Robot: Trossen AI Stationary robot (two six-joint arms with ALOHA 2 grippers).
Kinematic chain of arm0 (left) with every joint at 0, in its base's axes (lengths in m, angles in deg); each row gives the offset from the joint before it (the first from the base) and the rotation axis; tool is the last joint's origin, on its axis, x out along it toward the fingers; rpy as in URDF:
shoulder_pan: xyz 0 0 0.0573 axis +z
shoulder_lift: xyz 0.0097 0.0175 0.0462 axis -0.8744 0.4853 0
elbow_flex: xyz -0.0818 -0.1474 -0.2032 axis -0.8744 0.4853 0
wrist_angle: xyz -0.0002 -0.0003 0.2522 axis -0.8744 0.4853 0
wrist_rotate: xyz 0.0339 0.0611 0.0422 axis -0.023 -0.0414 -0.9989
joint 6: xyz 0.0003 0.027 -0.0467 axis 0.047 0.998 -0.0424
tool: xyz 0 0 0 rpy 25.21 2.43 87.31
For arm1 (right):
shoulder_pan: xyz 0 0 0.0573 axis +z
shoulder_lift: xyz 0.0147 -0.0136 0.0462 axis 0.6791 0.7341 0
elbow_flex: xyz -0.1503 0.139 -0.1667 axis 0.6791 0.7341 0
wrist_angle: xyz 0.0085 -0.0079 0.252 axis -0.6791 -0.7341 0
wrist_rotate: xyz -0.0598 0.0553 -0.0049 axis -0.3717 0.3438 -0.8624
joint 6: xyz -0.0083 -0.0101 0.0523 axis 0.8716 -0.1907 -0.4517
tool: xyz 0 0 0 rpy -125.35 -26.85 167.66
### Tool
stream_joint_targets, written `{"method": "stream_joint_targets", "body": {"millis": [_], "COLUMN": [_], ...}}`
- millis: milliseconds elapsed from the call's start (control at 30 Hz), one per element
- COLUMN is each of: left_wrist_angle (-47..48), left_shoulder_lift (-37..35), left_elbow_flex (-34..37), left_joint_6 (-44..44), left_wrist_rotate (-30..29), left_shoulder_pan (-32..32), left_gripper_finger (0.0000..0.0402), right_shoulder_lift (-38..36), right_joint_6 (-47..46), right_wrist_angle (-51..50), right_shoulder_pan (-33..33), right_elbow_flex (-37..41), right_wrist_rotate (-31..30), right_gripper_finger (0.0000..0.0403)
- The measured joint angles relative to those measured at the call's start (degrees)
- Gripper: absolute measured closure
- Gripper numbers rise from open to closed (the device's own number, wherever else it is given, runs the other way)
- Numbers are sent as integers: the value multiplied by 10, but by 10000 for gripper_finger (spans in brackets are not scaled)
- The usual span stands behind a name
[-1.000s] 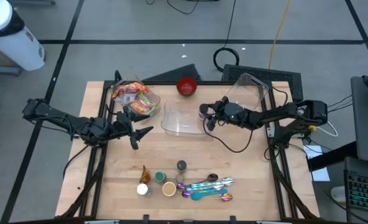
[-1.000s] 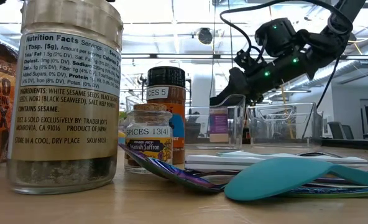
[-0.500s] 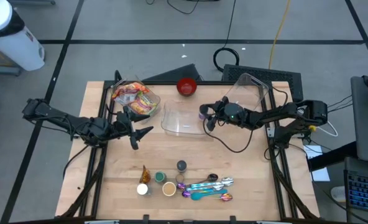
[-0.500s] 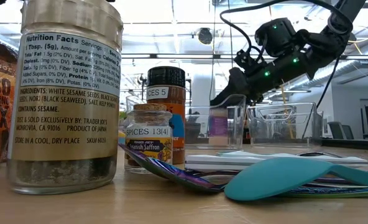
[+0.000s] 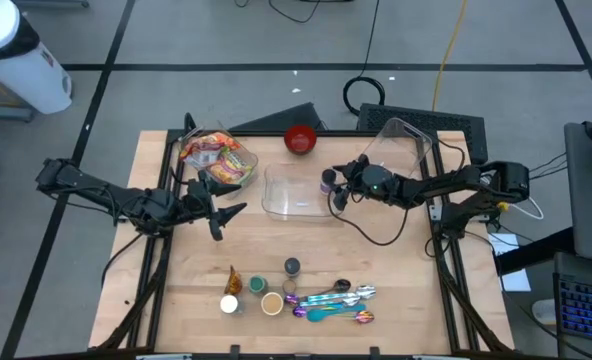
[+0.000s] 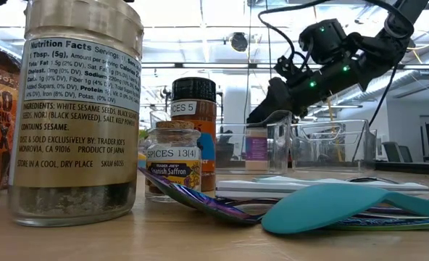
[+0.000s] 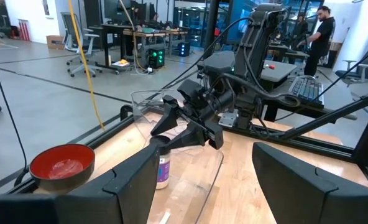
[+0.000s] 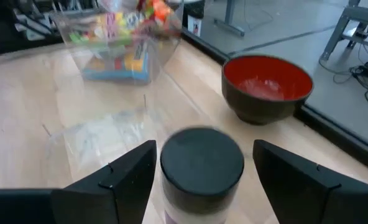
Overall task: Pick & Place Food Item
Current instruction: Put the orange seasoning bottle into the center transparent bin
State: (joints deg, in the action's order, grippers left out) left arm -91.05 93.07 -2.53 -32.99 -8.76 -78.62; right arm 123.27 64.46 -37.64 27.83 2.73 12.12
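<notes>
The spice jar [image 5: 328, 181] stands upright in the clear container's [image 5: 294, 193] right end, long axis vertical, directly between the right gripper's [image 5: 335, 187] 2 spread fingers, which flank it without visibly touching. The left gripper [image 5: 226, 211], also spread, waits well apart, empty.

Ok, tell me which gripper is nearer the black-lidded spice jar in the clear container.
Right. The right gripper sits over the spice jar, fingers open around it; the left gripper hovers well off, across the clear container.
</notes>
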Motion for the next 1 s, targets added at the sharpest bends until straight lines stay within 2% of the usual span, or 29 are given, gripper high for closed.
{"method": "stream_joint_targets", "body": {"millis": [267, 600, 1000], "left_wrist_angle": [0, 0, 0], "left_shoulder_lift": [0, 0, 0], "left_elbow_flex": [0, 0, 0], "left_joint_6": [0, 0, -2], "left_wrist_rotate": [1, 1, 2], "left_shoulder_pan": [0, 0, 0], "left_gripper_finger": [135, 135, 135], "right_shoulder_lift": [-75, -156, -145], "right_joint_6": [14, 63, 45], "right_wrist_angle": [-20, -17, -15], "right_shoulder_pan": [30, 154, 311], "right_elbow_flex": [0, 0, -1], "right_wrist_rotate": [0, 1, 0], "right_gripper_finger": [141, 143, 143]}}
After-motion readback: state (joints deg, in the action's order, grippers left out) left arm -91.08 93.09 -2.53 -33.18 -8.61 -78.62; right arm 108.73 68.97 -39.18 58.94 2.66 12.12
